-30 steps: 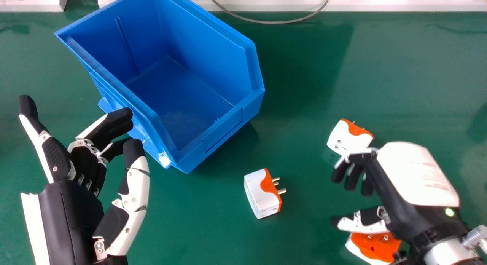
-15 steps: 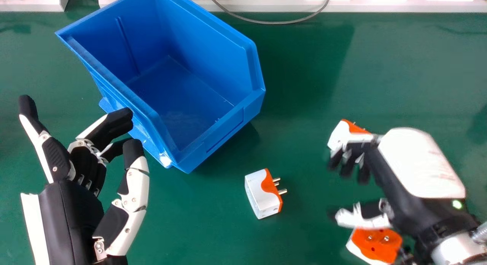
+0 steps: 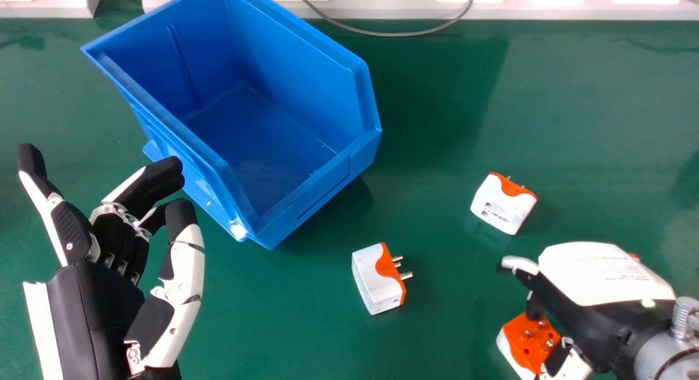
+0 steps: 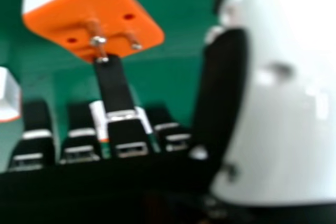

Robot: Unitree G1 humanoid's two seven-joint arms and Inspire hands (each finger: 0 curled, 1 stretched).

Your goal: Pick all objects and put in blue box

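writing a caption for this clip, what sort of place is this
Probably a workbench in a lab: a green work surface, a blue bin and a humanoid robot's left hand over it.

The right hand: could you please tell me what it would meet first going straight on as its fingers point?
Probably the orange and white adapter: from its own camera, the right hand has one fingertip overlapping the pins, though depth is unclear.
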